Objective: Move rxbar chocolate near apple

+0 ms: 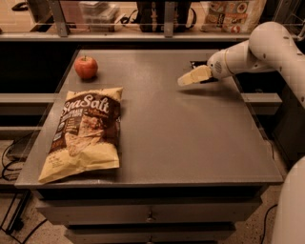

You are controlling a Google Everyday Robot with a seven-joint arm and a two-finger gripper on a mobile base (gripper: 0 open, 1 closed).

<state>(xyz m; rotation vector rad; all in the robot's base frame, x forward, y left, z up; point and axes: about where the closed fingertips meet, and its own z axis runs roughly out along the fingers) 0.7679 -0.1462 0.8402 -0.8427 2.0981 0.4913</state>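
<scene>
The red apple (pixel 86 67) sits at the far left of the grey table (pixel 181 138). My gripper (pixel 189 78) hangs low over the far right part of the table, pointing left, well to the right of the apple. A small flat black thing (pixel 196 63), which looks like the rxbar chocolate, lies on the table just behind the gripper. The gripper and wrist hide most of it. I cannot tell whether the gripper touches it.
A large yellow-and-brown Sea Salt chip bag (pixel 86 131) lies on the left front of the table. A shelf with boxes and bags (pixel 228 14) runs behind the table. The white arm (pixel 267 47) comes in from the right.
</scene>
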